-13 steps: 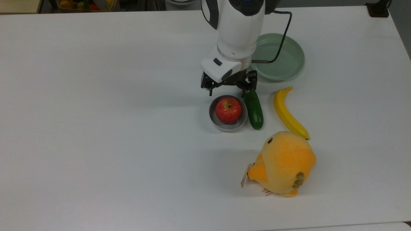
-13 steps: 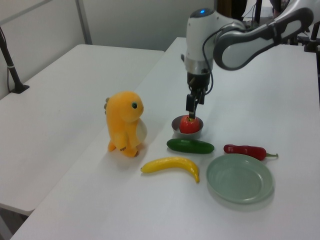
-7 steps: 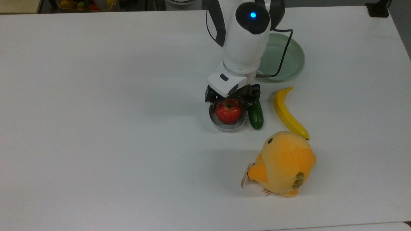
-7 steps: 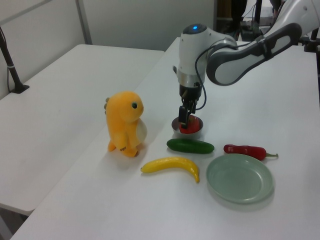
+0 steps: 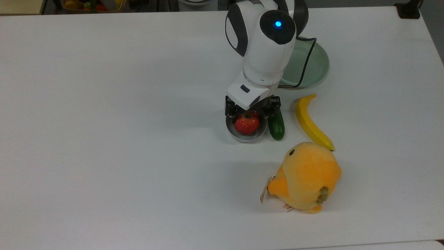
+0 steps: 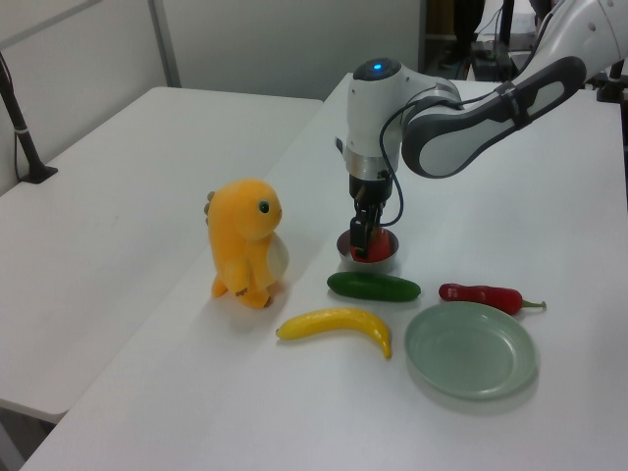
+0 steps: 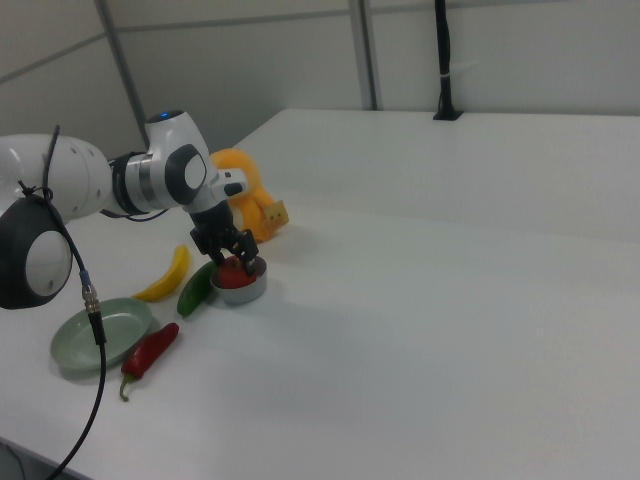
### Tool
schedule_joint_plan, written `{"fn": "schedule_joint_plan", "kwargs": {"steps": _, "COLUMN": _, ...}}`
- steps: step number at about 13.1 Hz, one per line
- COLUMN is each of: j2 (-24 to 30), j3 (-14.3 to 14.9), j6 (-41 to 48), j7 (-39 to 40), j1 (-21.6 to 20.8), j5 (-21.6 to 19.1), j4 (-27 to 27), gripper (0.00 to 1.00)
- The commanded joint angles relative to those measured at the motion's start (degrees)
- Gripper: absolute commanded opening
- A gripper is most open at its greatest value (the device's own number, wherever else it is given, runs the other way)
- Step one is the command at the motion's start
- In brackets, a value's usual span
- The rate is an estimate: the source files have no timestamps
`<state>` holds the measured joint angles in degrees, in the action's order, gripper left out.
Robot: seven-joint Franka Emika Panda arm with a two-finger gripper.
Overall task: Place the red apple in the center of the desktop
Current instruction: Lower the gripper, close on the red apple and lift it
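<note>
The red apple sits in a small metal bowl on the white desktop, to the right of the middle in the top view. My gripper has come down over the apple from above and is open. One finger stands on each side of the fruit, at about the height of its upper half. In the left view, the gripper hides part of the apple. The right view has the apple between the fingers, in the bowl.
A green cucumber lies against the bowl's right side in the top view. Beyond it are a banana and a pale green plate. An orange plush toy stands in front. A red chili lies by the plate.
The arm moved forward and down from behind the bowl. The gripper now straddles the apple instead of hovering at the bowl's far rim. The apple and bowl have not moved.
</note>
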<state>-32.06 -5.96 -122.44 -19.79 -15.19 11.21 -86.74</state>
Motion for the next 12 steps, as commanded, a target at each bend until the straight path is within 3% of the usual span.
{"fn": "schedule_joint_plan", "kwargs": {"steps": 1, "j2": 0.6, "j3": 0.2, "j6": -0.1, "j7": -1.6, "j1": -0.5, "j5": 1.3, "j4": 0.7, "gripper": 0.18}}
{"fn": "schedule_joint_plan", "kwargs": {"steps": 6, "j2": 8.1, "j3": 0.2, "j6": 0.3, "j7": -1.4, "j1": 0.6, "j5": 0.1, "j4": -1.7, "gripper": 0.19}}
{"fn": "schedule_joint_plan", "kwargs": {"steps": 9, "j2": 14.7, "j3": 0.2, "j6": 1.1, "j7": -0.3, "j1": 3.3, "j5": 0.0, "j4": -6.2, "gripper": 0.19}}
{"fn": "schedule_joint_plan", "kwargs": {"steps": 12, "j2": 21.4, "j3": 1.7, "j6": 3.6, "j7": 6.4, "j1": 5.6, "j5": 0.0, "j4": -14.7, "gripper": 0.19}}
